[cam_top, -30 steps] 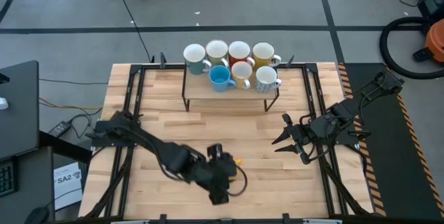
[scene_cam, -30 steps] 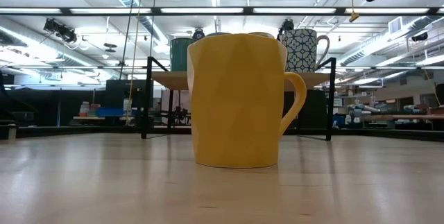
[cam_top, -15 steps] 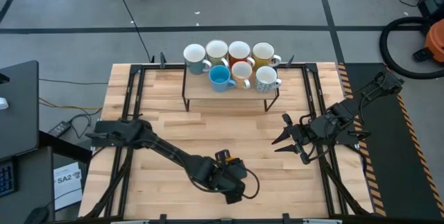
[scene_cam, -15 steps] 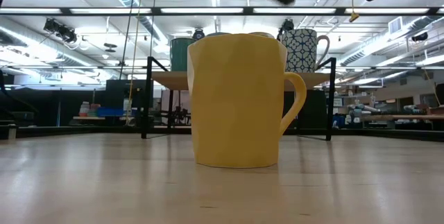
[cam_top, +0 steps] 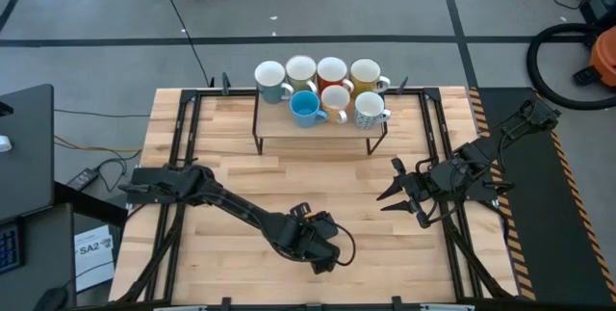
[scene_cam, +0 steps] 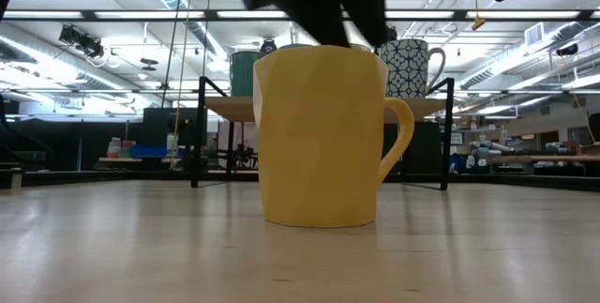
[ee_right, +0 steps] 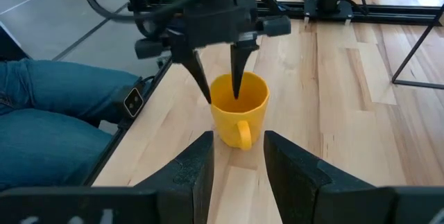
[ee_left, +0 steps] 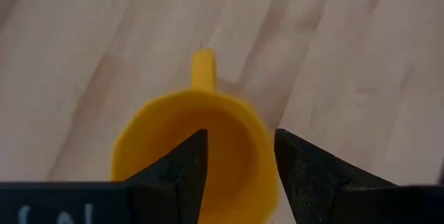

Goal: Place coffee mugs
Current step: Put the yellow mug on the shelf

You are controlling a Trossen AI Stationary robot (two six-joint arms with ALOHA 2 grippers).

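A yellow mug [scene_cam: 319, 134] stands upright on its base near the table's near edge, its handle [ee_right: 241, 135] toward the right arm. My left gripper [ee_right: 218, 89] is open above it, pointing down. One finger reaches inside the mug [ee_left: 173, 134] and the other stands outside its wall. In the high view the left gripper [cam_top: 318, 242] hides the mug. My right gripper [cam_top: 395, 193] hovers open over the table's right part, well clear of the mug. Several more mugs [cam_top: 322, 90] stand on a raised shelf [cam_top: 318, 135] at the far side.
The shelf's black legs [cam_top: 258, 142] stand on the wood near the far edge. Black frame rails [cam_top: 183, 138] run along both table sides. A person's legs in blue jeans [ee_right: 55, 113] are beside the table. Bare wood [cam_top: 318, 181] lies between shelf and yellow mug.
My left gripper has come down over the yellow mug until its fingers reach the rim. The mug has stayed in place.
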